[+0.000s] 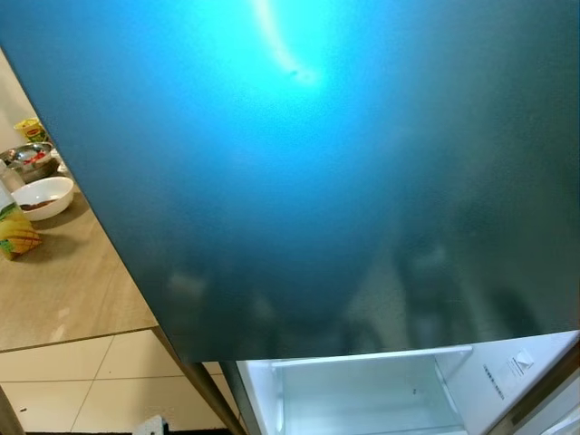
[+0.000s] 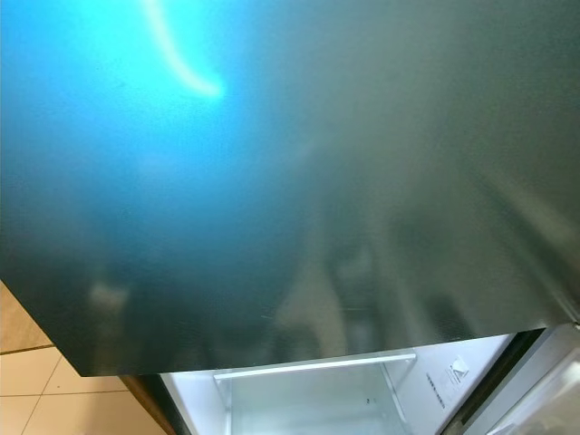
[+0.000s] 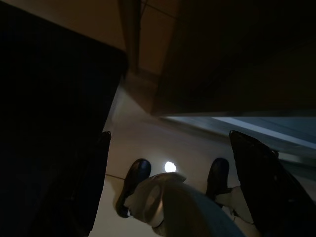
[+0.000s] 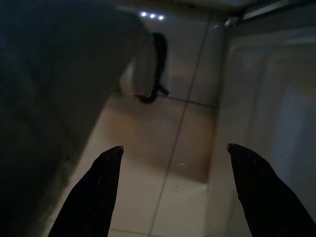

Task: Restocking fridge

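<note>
Fridge door [image 1: 299, 181] glossy blue-grey; label [image 1: 518, 364] inside, writing unreadable.

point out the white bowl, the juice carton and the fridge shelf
white bowl [image 1: 43, 196], left eye view, on its outer side
juice carton [image 1: 16, 233], left eye view, on its printed front
fridge shelf [image 1: 362, 394], left eye view, on its clear back wall

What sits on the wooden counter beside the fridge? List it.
On the wooden counter: a white bowl, a metal bowl, a yellow carton, a yellow packet. The fridge top hides the rest.
</note>
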Motion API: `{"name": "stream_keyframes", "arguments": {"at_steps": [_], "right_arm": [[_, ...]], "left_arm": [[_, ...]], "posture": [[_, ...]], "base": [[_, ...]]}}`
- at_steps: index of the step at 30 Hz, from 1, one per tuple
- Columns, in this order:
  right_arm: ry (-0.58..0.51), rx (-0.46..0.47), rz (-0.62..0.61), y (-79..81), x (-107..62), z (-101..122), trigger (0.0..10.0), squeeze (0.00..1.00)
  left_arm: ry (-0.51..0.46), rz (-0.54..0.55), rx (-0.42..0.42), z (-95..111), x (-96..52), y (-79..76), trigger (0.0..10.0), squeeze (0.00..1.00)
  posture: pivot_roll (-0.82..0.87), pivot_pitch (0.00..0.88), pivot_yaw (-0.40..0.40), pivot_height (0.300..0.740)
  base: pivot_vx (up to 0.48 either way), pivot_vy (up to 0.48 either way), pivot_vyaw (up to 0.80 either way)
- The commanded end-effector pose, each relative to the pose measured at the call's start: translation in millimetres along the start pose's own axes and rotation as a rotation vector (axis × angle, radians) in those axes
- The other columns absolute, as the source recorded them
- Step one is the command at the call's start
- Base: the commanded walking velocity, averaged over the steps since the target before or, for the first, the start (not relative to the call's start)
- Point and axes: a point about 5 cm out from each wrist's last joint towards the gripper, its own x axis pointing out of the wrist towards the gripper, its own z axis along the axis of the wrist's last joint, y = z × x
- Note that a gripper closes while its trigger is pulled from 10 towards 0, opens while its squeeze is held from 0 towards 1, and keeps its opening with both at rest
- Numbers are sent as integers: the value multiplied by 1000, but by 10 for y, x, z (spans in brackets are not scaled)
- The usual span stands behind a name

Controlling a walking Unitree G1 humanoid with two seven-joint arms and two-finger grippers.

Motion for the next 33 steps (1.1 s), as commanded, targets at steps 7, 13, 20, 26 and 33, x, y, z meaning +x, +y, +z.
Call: {"name": "stream_keyframes", "arguments": {"at_steps": [7, 13, 20, 26, 33], "right_arm": [[-39, -10, -15, -46, 6, 212, 10000, 0], [-53, 15, -21, -16, 14, 283, 10000, 0], [-50, -13, -16, -16, 14, 303, 10000, 0], [-30, -39, -17, -10, 16, 273, 10000, 0], [-40, -60, -32, -57, 10, 361, 10000, 0]], "left_arm": [[33, 38, 2, -33, 5, 7, 10000, 0], [66, 21, 31, -63, 45, -94, 10000, 0], [50, -30, 83, 78, 131, -239, 10000, 0], [61, -34, 94, 56, 131, -252, 10000, 0], [84, -39, 92, -11, 130, -288, 10000, 0]], "posture": [[-72, 0, 15, 740], [-105, 0, 38, 740], [-92, 0, 39, 740], [-89, 0, 40, 740], [-88, 0, 26, 740]], "base": [[0, 0, 0], [-80, 0, 0], [-275, 0, 0], [-311, 0, 0], [-329, 0, 0]]}}
